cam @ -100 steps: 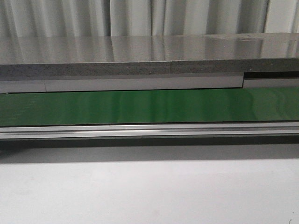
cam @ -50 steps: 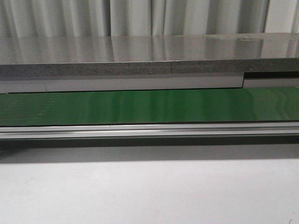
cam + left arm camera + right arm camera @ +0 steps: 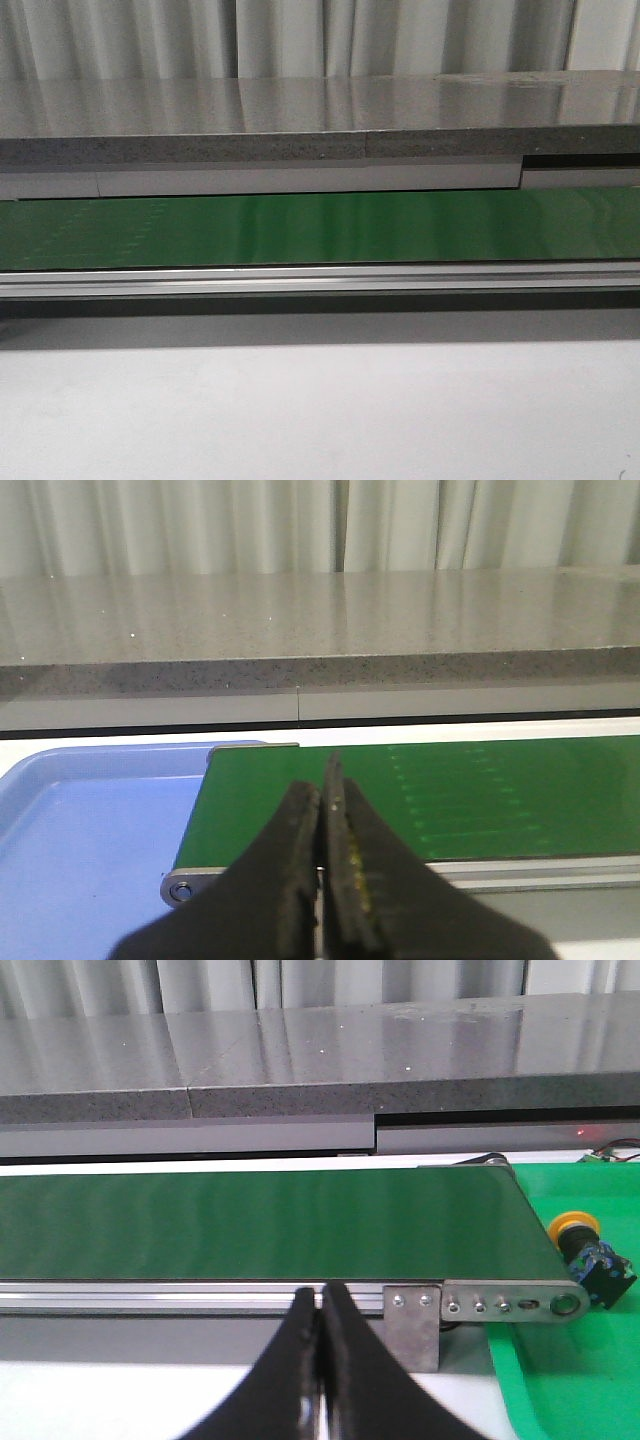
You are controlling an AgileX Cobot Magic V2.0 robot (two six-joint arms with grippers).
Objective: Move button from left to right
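**Button lies past the right end of the belt; both claws closed and empty**

The small push-button with a round yellow-orange cap on a black boxy body (image 3: 585,1248) shows only in the right wrist view; it lies tilted in the flat green tray (image 3: 570,1380) just beyond the right end of the long green conveyor belt (image 3: 320,228), close to the belt's metal end bracket (image 3: 500,1305). The front view shows only the belt's bare middle stretch, its aluminium side rail (image 3: 320,280), the grey speckled stone counter (image 3: 320,120) behind it and the pale grey surface (image 3: 320,410) in front; no arm enters that view.

The left claw (image 3: 325,820) has its dark fingers pressed together with nothing between them; it hangs near the belt's left end, where a shallow blue tray (image 3: 90,850) sits. The right claw (image 3: 320,1310) is likewise together and empty, in front of the rail and well apart from the button.

Judged from this, the button already sits on the right side, so the transfer looks done or nearly so; whether it counts as placed cannot be settled from these views. If it needs repositioning, the right arm is the one to use: open the fingers wide first, approach from above, and close across the black body rather than the rounded cap, which would likely slip; keep clear of the bracket, since the button lies so near it.
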